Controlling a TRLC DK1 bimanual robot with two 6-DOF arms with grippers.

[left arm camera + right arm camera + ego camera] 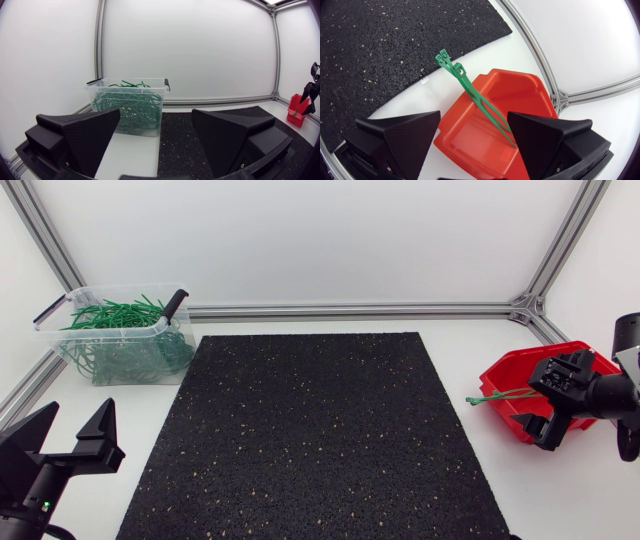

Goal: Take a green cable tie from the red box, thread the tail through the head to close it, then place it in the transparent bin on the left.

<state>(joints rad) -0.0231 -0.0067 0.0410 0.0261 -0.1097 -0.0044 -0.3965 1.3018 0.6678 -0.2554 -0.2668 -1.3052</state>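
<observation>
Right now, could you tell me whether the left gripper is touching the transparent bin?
Apart. The head view shows bare white table between the left gripper and the transparent bin; its open fingers stand short of it.

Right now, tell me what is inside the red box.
A few green cable ties lie slanted in the red box, their heads poking out past its rim over the table. Otherwise bare red floor shows. The open right end effector hides the box's near corners.

left tool [78, 416]: spread wide, held level | right tool [541, 406]: spread wide, angled downward
</observation>
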